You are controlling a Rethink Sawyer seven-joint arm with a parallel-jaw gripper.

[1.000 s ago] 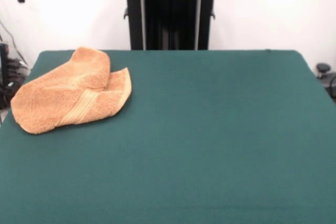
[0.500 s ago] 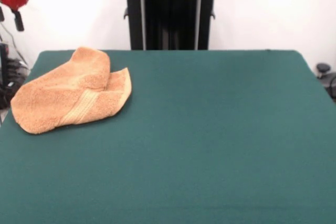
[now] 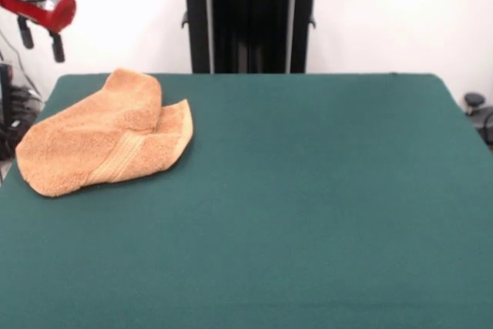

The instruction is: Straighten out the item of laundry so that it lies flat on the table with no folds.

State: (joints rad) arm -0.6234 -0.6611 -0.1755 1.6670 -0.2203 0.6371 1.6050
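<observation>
I see the towel (image 3: 104, 136) folded over itself, rumpled, woven band showing, below my gripper (image 3: 40, 41). Gripper's fingers spread, empty; arm cut off at the frame's top.

A robotics lab or test cell: a green felt-covered table (image 3: 308, 213) stands against a bare white wall (image 3: 400, 13), with a black robot pedestal (image 3: 249, 17) just behind the table's far edge and loose cables (image 3: 15, 117) beside its left end.
</observation>
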